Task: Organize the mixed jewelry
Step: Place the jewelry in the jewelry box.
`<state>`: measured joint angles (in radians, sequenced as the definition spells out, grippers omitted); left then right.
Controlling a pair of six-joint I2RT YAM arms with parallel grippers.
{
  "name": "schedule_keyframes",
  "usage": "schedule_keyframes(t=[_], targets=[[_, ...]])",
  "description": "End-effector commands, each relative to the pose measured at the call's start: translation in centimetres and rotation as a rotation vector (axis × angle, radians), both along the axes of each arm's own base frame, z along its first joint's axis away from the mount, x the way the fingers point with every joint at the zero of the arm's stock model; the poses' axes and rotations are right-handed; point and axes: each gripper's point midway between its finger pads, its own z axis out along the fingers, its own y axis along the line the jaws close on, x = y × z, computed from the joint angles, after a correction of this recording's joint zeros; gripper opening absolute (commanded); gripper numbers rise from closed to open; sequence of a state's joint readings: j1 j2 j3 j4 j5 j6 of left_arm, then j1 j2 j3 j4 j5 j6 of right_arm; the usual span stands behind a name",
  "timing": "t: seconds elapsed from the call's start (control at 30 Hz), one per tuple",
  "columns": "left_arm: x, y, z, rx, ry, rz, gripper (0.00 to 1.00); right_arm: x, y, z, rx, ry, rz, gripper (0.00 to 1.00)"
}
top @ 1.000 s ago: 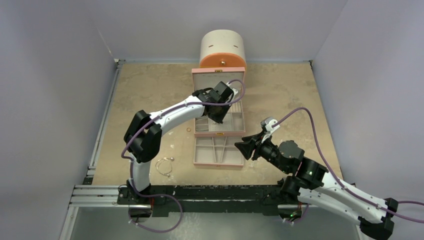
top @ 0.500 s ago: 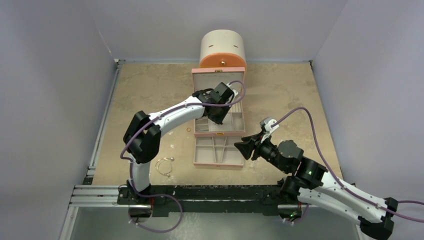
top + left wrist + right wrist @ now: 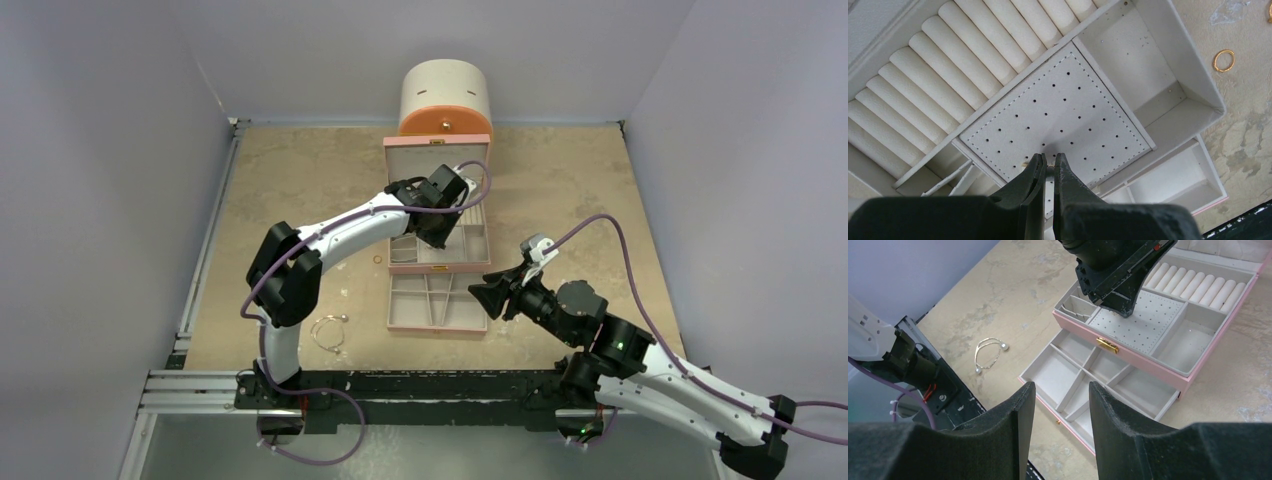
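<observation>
My left gripper (image 3: 437, 237) (image 3: 1049, 161) hangs tip-down over the perforated stud panel (image 3: 1063, 110) of the open pink jewelry box (image 3: 481, 262). Its jaws are shut on a tiny gold stud (image 3: 1050, 165), just above the panel. Of the mixed jewelry, a small coppery ring (image 3: 1224, 60) (image 3: 377, 260) lies on the table left of the box. A thin silvery wire bangle (image 3: 327, 331) (image 3: 989, 353) with beads lies near the left arm's base. My right gripper (image 3: 480, 297) (image 3: 1062, 390) is open and holds nothing, raised to the right of the box's pulled-out drawer (image 3: 1083, 375).
The round cream-and-orange drawer cabinet (image 3: 445, 98) stands behind the box. Ring rolls (image 3: 948, 65) and a bare compartment (image 3: 1143, 70) flank the panel. Grey walls close in the table on three sides. A metal rail (image 3: 190, 385) runs along the near edge.
</observation>
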<state>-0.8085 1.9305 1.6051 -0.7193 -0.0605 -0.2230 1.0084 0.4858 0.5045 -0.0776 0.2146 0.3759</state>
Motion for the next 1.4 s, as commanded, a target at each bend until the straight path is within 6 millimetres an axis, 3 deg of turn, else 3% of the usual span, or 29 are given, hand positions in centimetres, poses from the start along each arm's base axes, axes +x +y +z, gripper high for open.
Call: schedule_keyframes(t=[0.0,1.13,1.37], targets=[[0.6,-0.6,1.3,-0.026,-0.051,-0.010,0.00,0.0,0.2,1.7,0.052,-0.024,0.005,0.47],[1.0,-0.7,-0.7,0.003,-0.037,0.004,0.00,-0.1,0.0,1.1,0.056,-0.013,-0.002,0.47],[1.8,-0.2,-1.0,0.018,-0.082,0.047,0.00,-0.1,-0.2,1.3,0.062,-0.017,-0.006,0.50]])
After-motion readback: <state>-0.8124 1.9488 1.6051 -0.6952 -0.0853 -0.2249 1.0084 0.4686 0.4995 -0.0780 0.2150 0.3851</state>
